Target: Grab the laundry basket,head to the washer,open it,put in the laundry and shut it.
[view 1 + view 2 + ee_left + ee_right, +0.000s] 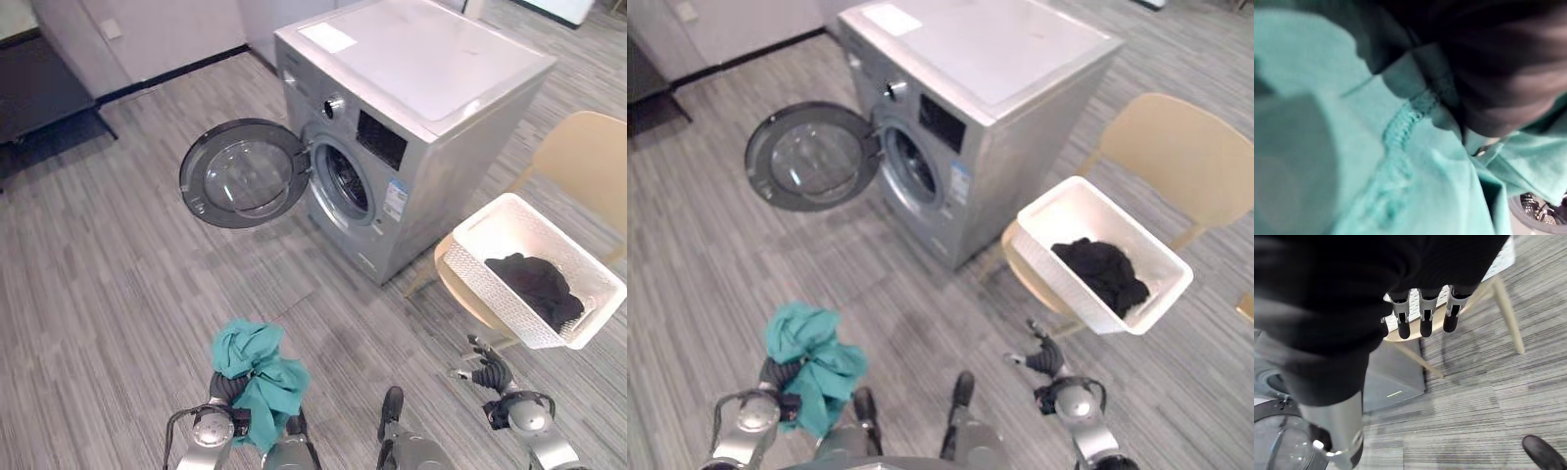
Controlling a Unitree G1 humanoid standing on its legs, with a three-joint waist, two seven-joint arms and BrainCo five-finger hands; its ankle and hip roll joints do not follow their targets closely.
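Observation:
My left hand (pixel 226 389) is low at the left, shut on a bunched teal cloth (pixel 257 375) that hangs over it; the cloth (pixel 1400 171) lies right against the wrist camera. The silver washer (pixel 421 88) stands ahead with its round door (pixel 245 173) swung open to the left, so the dark drum opening (pixel 348 181) shows. At the right a white laundry basket (pixel 472 274) rests tilted on a beige chair (pixel 588 157), with black clothing (pixel 539 284) inside. Below the basket, my right hand (pixel 490 370) is open and holds nothing; its fingers (pixel 1422 318) are straight.
Grey plank floor lies between me and the washer. A dark low table (pixel 39 88) stands at the far left by the white wall. The chair's wooden legs (pixel 1506 308) reach down near my right hand.

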